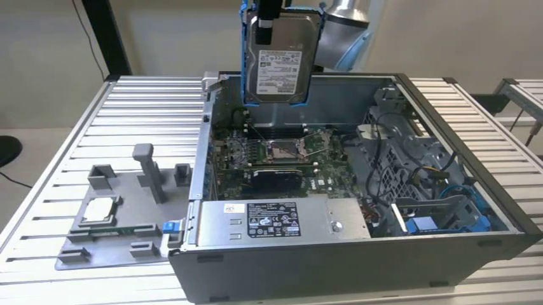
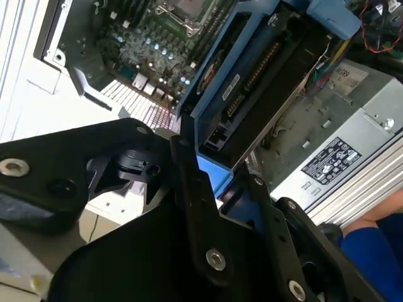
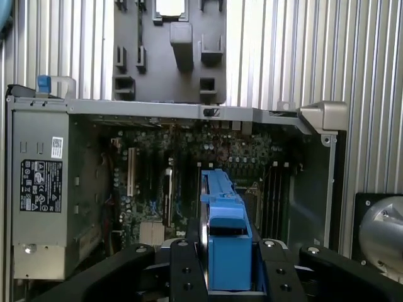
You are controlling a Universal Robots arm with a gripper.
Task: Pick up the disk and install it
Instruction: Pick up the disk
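Observation:
The disk, a silver hard drive with a white label and a blue frame, hangs upright above the back of the open computer case in the exterior view. My gripper is shut on its top edge. In the first wrist view the disk's blue frame sits edge-on between my black fingers, over the motherboard. In the second wrist view the disk stretches away from my gripper towards the case interior.
Inside the case lie a motherboard, a long grey box with a white sticker at the front and a drive cage with blue parts on the exterior view's right. A grey fixture holding a small silver chip lies on the slatted table. A blue sleeve is nearby.

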